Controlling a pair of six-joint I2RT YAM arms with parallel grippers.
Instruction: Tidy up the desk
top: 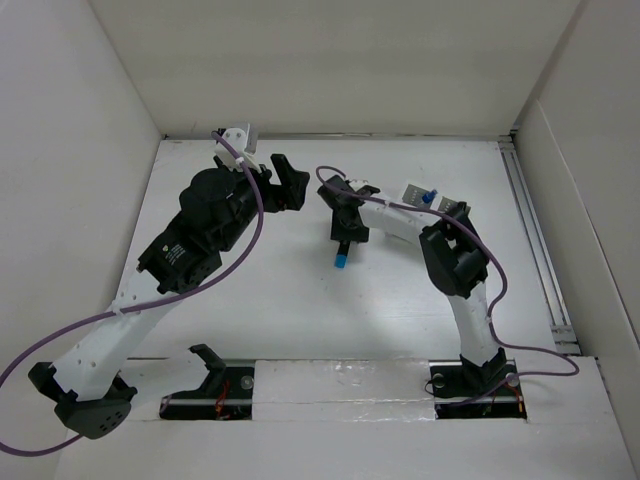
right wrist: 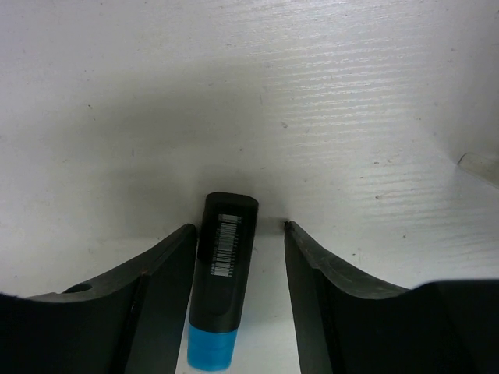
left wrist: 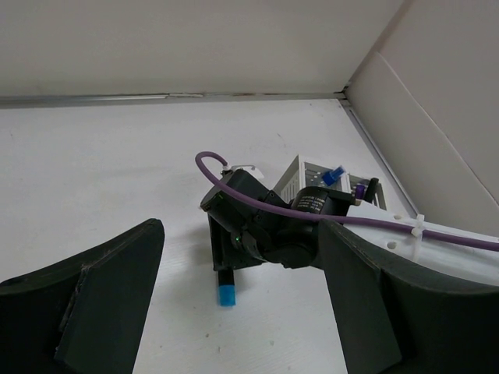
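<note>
The 2 fingers [right wrist: 168,288] of the right pincer [right wrist: 238,227] stand released, tips down at the white worktop [right wrist: 234,93] with a black marker [right wrist: 226,273] lying flat between them. Its blue cap [right wrist: 210,351] points back toward the wrist. The barrel sits hard against 1 finger, with a gap to the other. Judged from this, the step is the grasp. Shift the pincer sideways until the barrel is centred, keep the tips low, and clench on the black body, not the cap, so it neither rolls nor skids. The slotted pen holder [top: 425,195] stands near, behind this arm. The left pincer [left wrist: 242,234] hangs released and empty over the worktop, just left of its middle.
</note>
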